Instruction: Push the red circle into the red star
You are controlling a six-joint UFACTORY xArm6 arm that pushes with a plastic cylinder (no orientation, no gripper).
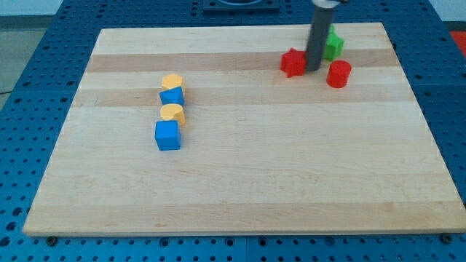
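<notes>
The red circle [338,74] is a short cylinder at the view's upper right on the wooden board [240,182]. The red star [293,62] lies to its left, a short gap apart. My tip [314,69] stands between them, right beside the star's right edge and left of the circle. The dark rod rises from it to the view's top edge.
A green block [333,45] sits just behind the rod, partly hidden by it. At the left of the board a column runs top to bottom: a yellow block [172,81], a blue block [172,96], a yellow block [172,113], a blue cube [167,135].
</notes>
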